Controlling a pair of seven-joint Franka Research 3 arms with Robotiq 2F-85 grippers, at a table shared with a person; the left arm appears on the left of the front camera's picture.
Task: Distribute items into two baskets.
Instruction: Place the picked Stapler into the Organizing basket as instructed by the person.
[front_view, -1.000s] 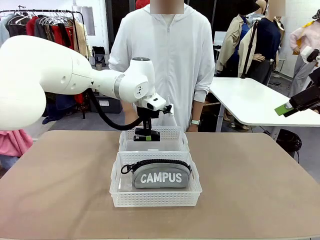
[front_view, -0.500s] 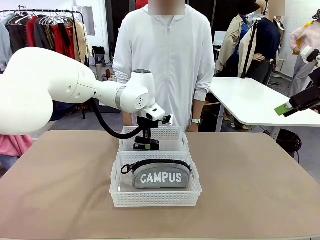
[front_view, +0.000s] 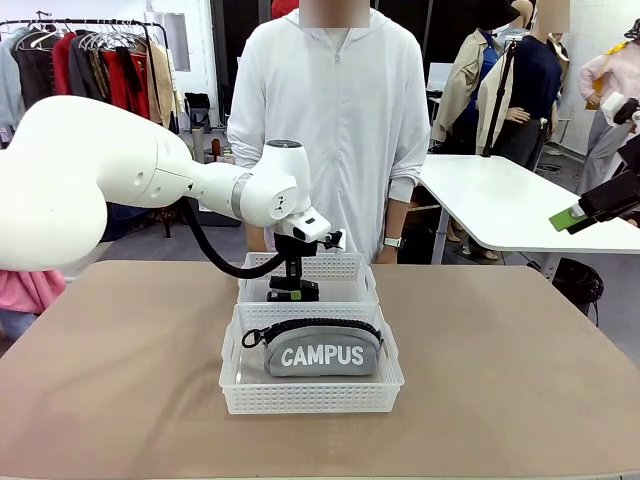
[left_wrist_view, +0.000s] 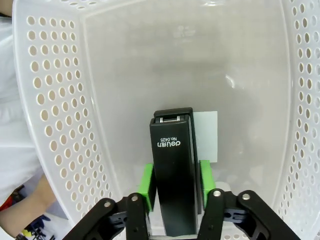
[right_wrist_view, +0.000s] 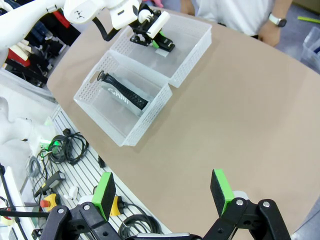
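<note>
Grey fabric "CAMPUS" pouch (front_view: 322, 352) lodged in near white perforated basket (front_view: 311, 395), centre frame; black stapler (left_wrist_view: 173, 175) lowered into far basket (front_view: 345, 265), left gripper (left_wrist_view: 174, 176) pads just loosening, release pending.

The front camera sits low at the robot's edge of the worktop (front_view: 120, 380), facing across it toward a person (front_view: 335, 120) at the far edge; the left wrist camera looks straight down, very close, into the far basket (left_wrist_view: 60, 115); the right wrist camera hangs high above the worktop's right side, looking down; front and right wrist views share both baskets, the near basket (front_view: 310, 392) included.
</note>
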